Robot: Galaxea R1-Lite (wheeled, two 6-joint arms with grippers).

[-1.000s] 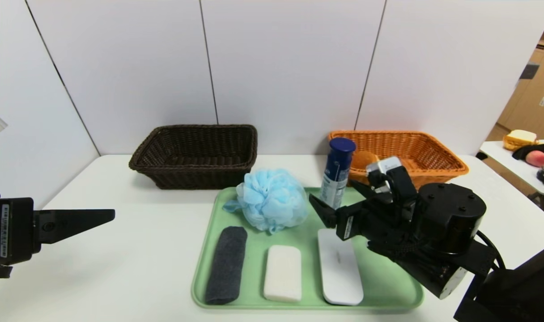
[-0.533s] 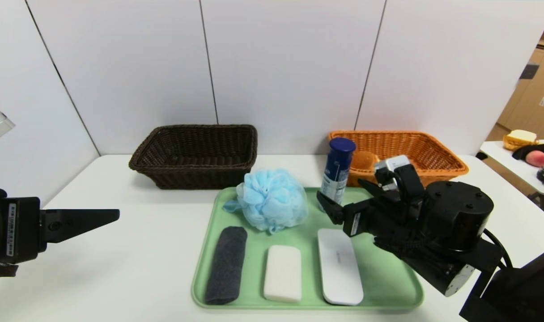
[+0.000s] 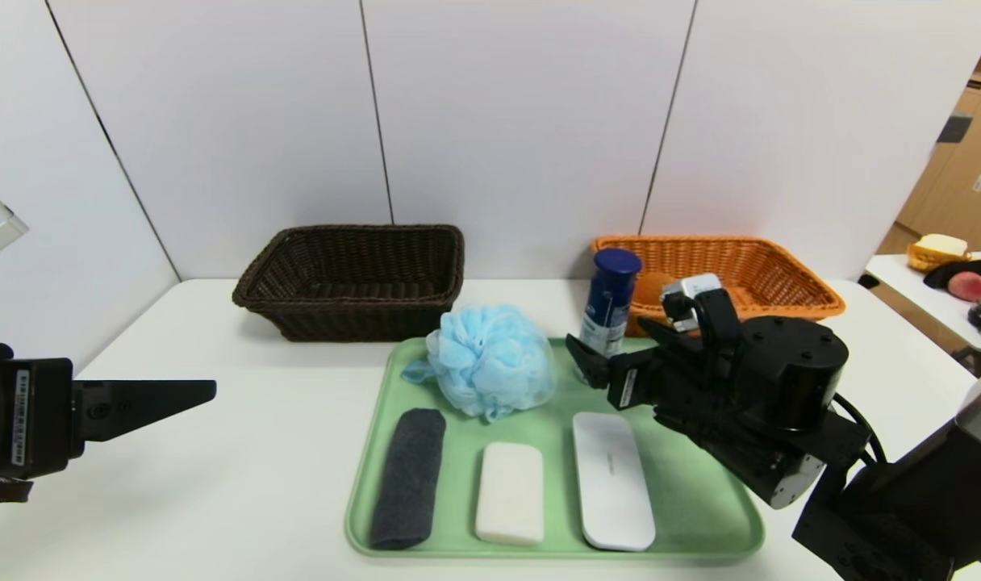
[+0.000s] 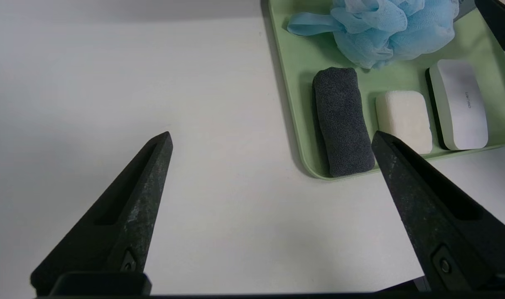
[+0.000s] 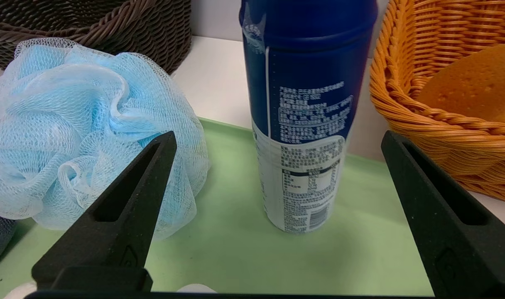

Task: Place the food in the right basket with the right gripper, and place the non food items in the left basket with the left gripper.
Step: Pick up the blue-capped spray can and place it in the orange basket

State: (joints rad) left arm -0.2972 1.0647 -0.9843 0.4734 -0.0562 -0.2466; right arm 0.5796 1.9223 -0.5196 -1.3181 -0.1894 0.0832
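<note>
White panelled wall [image 3: 523,121] behind a white table [image 3: 216,452]; wooden cabinets [image 3: 962,169] far right.

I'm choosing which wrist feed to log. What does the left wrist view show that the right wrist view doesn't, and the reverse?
Only the left wrist view clearly shows the gray towel, soap bar and white case past the open left pincer.

Only the right wrist view shows the blue spray can, orange basket, the bun inside it and the brown basket, framed by the open right pincer.

Both show the blue loofah and green tray.
</note>
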